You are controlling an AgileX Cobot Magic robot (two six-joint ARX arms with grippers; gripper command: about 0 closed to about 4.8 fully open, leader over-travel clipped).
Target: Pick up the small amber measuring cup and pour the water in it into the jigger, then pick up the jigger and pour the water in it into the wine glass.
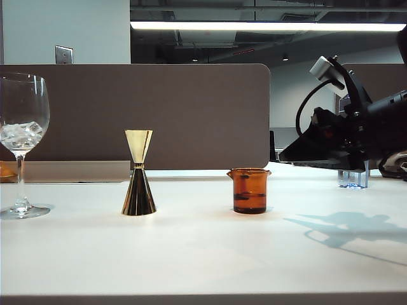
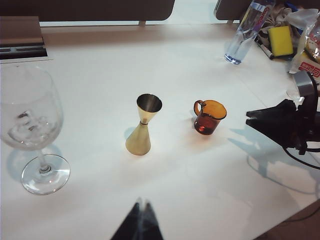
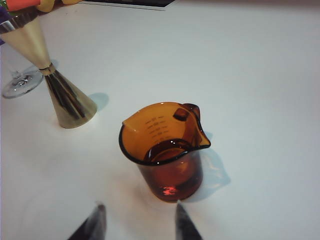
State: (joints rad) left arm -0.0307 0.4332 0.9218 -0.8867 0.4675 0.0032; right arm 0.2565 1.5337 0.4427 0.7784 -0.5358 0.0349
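White table, exterior view: the right gripper hovers right of the small amber measuring cup. Left wrist view: the left gripper, fingertips together, sits before the jigger. Right wrist view: parted fingertips frame the cup without touching it.

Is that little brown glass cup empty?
No. The small amber glass measuring cup stands upright with liquid pooled in its lower part.

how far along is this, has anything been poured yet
Nothing poured yet. The small amber measuring cup stands upright on the table with liquid in it, untouched. In hand: the right gripper, jaws parted, faces the cup from a short way off. The left gripper hangs back, holding nothing. Left: grasp the cup, pour into the jigger, then pour the jigger into the wine glass.
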